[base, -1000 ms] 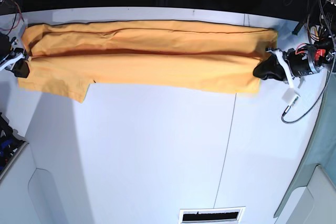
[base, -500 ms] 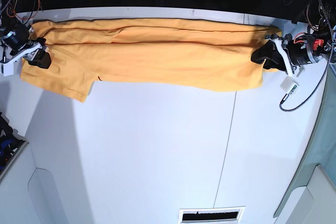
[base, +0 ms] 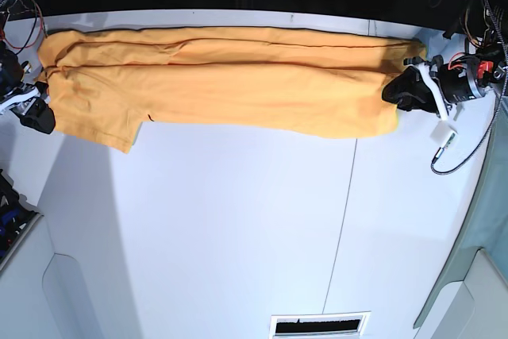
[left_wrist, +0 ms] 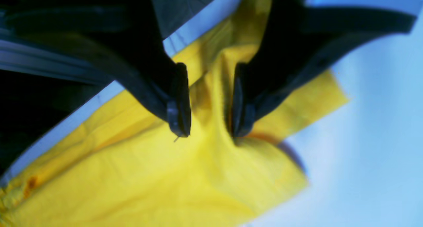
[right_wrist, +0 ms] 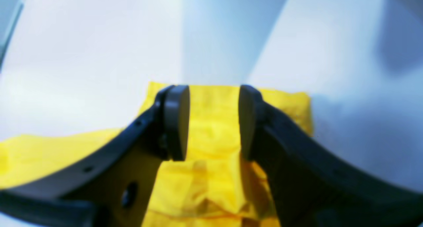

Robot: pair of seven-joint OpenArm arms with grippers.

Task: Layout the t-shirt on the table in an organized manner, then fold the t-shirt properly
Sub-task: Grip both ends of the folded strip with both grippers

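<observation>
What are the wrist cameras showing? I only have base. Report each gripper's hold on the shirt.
Observer: The left gripper has a raised ridge of the t-shirt standing between its fingers. I cannot tell whether it is clamped.
Operator: Now the right.
Observer: The right gripper has its jaws apart over the t-shirt's end, with bare table just beyond.

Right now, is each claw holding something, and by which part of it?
Left claw straddles a raised fold at one end of the t-shirt; whether it pinches cannot be told. Right claw is open over the other end, holding nothing.
</observation>
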